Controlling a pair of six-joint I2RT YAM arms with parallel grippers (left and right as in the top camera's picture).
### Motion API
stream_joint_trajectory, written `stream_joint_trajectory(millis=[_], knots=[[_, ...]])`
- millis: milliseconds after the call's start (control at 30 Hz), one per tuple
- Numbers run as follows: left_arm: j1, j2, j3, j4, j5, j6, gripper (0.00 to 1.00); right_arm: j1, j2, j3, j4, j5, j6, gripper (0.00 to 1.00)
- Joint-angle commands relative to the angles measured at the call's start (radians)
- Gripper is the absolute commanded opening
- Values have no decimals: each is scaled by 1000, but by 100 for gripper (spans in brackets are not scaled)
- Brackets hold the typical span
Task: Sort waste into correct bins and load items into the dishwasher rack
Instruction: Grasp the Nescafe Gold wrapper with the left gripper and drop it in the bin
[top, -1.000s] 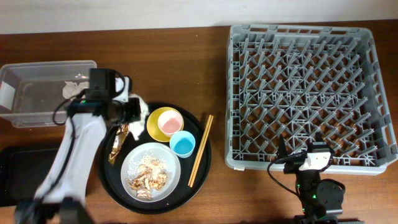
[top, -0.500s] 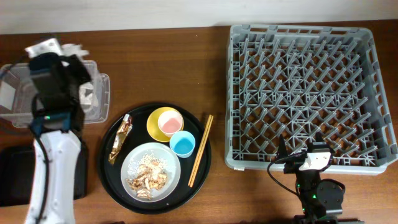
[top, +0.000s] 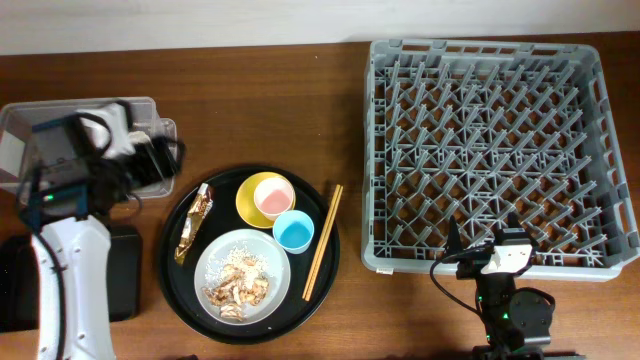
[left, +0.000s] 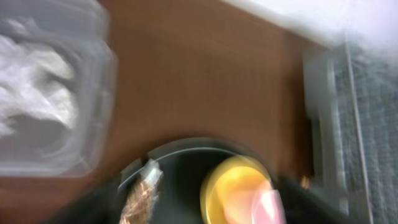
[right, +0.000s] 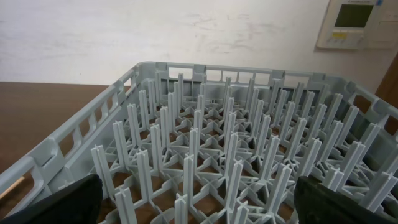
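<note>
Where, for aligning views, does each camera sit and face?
Overhead: above the table, facing straight down on dishwasher rack, round black tray, left arm, right arm.
Left wrist: on the left arm, blurred, facing down at clear tub, yellow bowl; fingers unclear.
Right wrist: low at the rack's near edge, facing across its pegs toward the wall; dark fingertips in lower corners.
Shared: overhead and left wrist both show the bowl.

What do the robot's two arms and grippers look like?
The left arm has a long white link, black joint housings, a pale grey block and looping black cables. The right arm is black with a white block, a green light and a black cable. Its fingers are black.
</note>
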Motion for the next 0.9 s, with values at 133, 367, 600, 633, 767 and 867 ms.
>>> stream_joint_trajectory(millis=[133,367,600,633,767,867], knots=[[-238,13,-63,-159,-407,108,63,-6,-5,-7,-5,12,0,98],[-269,148,-105,-40,-513,109,54,-6,-5,-7,-5,12,0,98],[-269,365,-105,27,-614,109,53,-6,-5,-7,-5,12,0,98],[-269,380,-105,31,-629,109,53,-6,-5,-7,-5,12,0,98],[-269,457,-106,45,-640,109,53,-6,-5,-7,-5,12,0,98],[-269,488,-106,45,-582,109,43,-6,-5,-7,-5,12,0,98]])
